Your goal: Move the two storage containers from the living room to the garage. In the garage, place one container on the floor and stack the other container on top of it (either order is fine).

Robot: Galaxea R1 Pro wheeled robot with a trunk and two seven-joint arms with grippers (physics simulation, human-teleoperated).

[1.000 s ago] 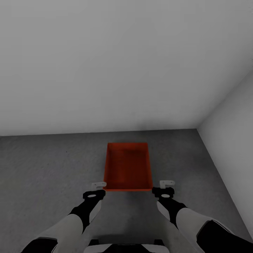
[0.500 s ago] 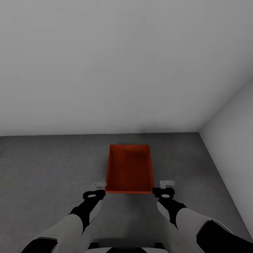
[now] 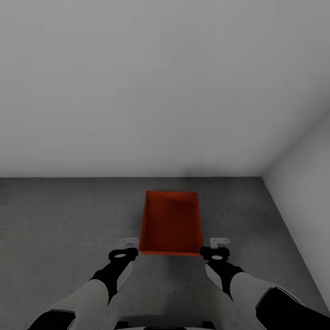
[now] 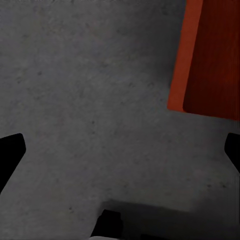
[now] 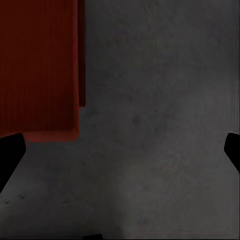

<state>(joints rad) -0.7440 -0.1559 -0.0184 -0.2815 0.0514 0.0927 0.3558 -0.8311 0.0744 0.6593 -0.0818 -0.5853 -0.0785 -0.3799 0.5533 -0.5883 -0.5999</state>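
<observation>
setting: looking down over both arms into a bare corner of the garage (image 3: 165, 91), pale grey walls meeting dark grey floor (image 3: 59, 220).
containers: two orange-red storage containers (image 3: 170, 223), stacked, the top one open and nothing visible inside, the lower one resting flat on the concrete near the back wall, long side running away from the robot.
position: lying between the two outstretched arms, their near short edges roughly level with the fingertips.
left gripper (image 3: 129, 241): hovering just beside the stack's near left corner, clear of the wall; fingers spread wide and released, dark tips (image 4: 11, 150) at the far edges of the left wrist view with bare concrete between them.
right gripper (image 3: 220, 241): hovering just beside the near right corner, apart from the stack; fingers likewise released and spread, nothing between them but floor, dark tip (image 5: 10, 150) at the frame edge.
wrist views: showing one corner of the red stack each (image 4: 207, 60) (image 5: 40, 65), seated on mottled concrete.
side wall: pale grey plane (image 3: 307, 183) closing the corner on the robot's right, well apart from the containers.
</observation>
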